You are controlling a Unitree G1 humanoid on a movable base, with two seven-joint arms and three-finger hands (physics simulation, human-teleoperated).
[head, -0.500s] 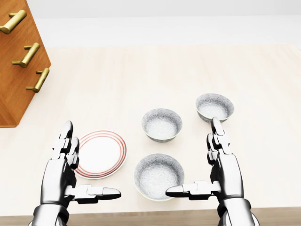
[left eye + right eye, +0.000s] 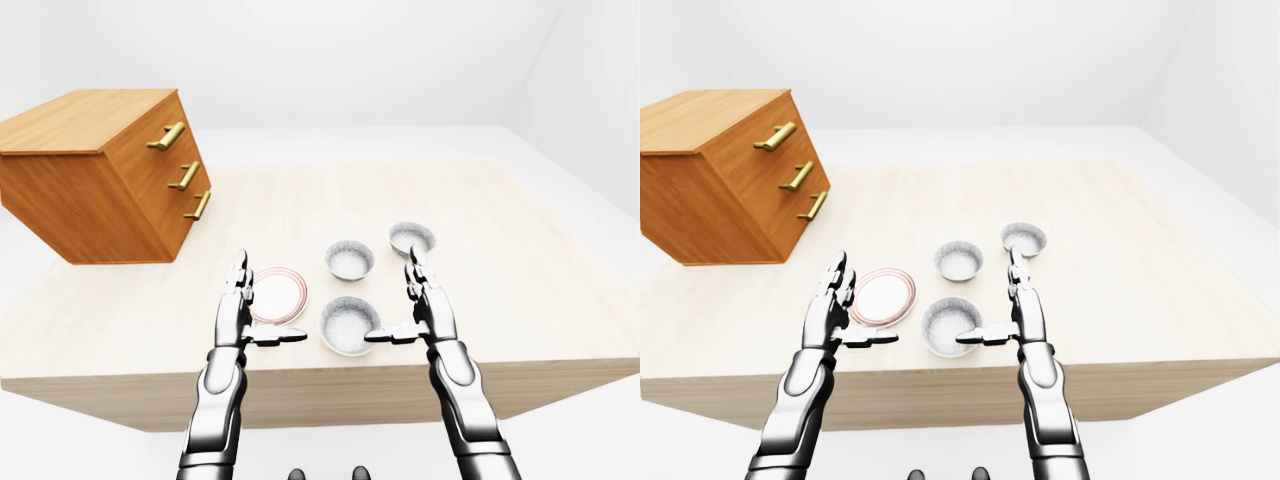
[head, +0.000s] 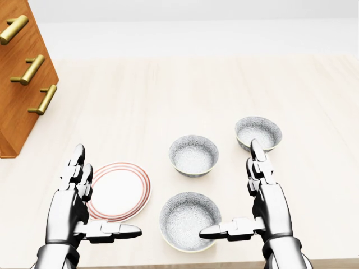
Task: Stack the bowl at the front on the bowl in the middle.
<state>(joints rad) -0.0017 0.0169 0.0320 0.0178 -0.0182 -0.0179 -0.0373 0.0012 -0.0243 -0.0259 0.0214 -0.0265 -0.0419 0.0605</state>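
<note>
Fingers point(image 3: 258, 159) of both chrome hands stand spread, gripping nothing. Head view: left hand point(image 3: 70, 208) and right hand point(image 3: 272, 208) flank the speckled grey front bowl point(image 3: 189, 220), round, upright, mouth up; the matching middle bowl point(image 3: 193, 155) sits above it. Eye views: both bowls rest apart on the pale wooden table point(image 2: 480, 200).
</note>
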